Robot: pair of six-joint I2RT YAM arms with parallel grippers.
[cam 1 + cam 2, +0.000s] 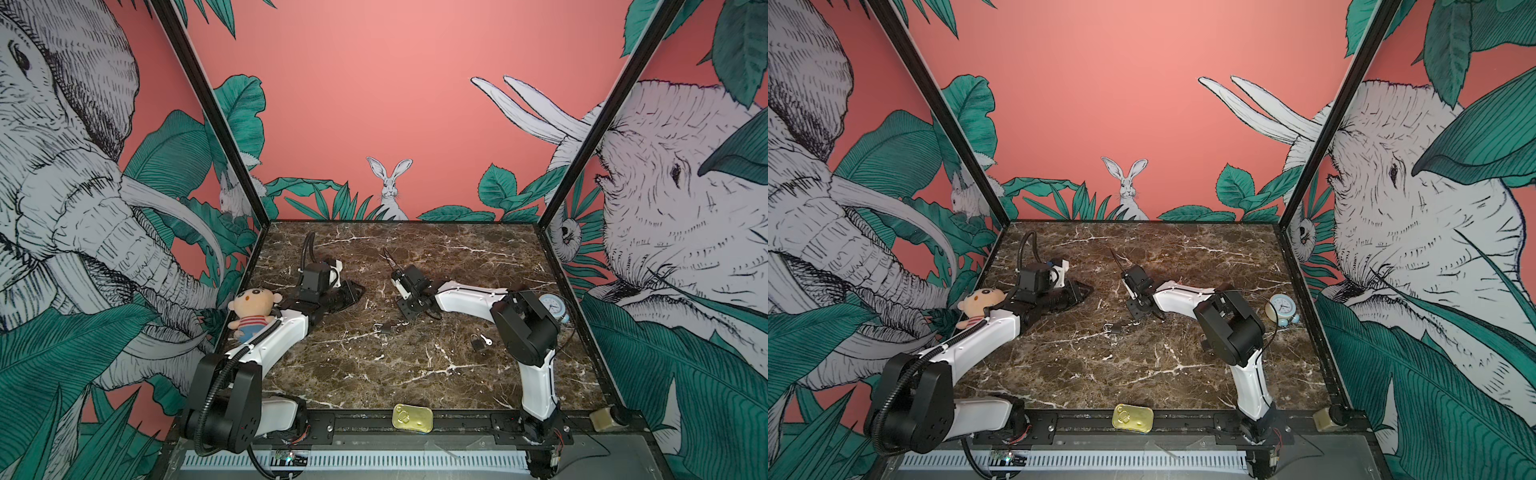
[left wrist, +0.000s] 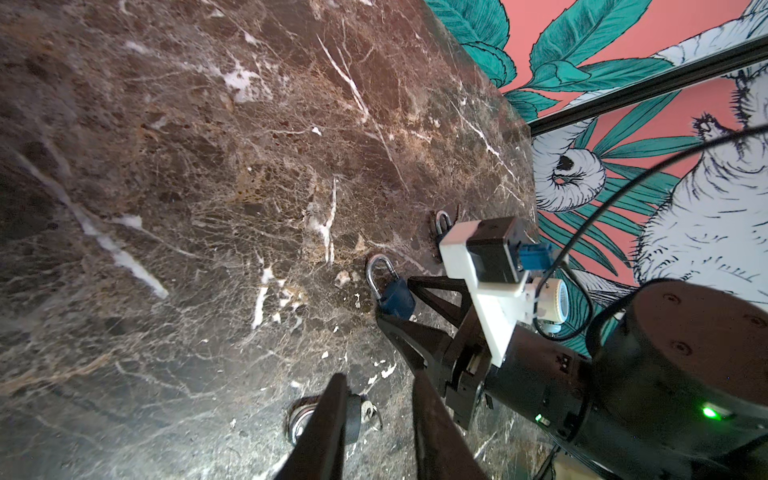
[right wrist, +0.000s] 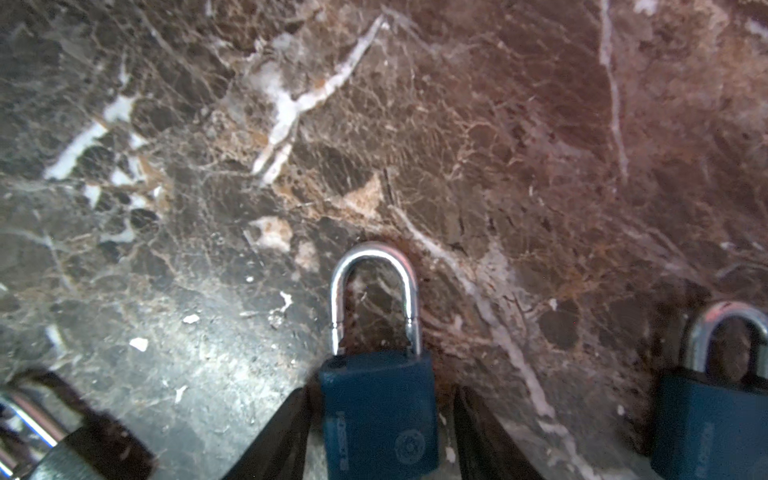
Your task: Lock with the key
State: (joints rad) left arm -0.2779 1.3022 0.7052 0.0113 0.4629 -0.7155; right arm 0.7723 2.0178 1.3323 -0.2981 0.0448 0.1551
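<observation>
marble table (image 1: 374, 374): dark brown with white veins; fills the whole floor of the booth
left gripper (image 2: 378, 376): comes in from the left, raised over the left-middle of the table; fingers apart; a dark bit (image 2: 354, 409) with a silver loop sits right by one finger in the left wrist view, honestly can't tell what it is or if they touch
right gripper (image 3: 382, 390): reaches from the right into the middle; jaws apart, one on each side of the blue padlock's body, clear gap on one side
plush doll (image 1: 253, 307): left edge, tucked beside the left arm
alarm clock (image 1: 1282, 307): pale blue; right edge
sardine tin (image 1: 412, 417): gold; near rail, middle
blue padlock (image 3: 378, 415): flat in the table's middle; silver shackle points left
second padlock (image 1: 477, 344): right of the first, a bit nearer
key (image 1: 487, 341): small, silver; just beside the second padlock, on its right
</observation>
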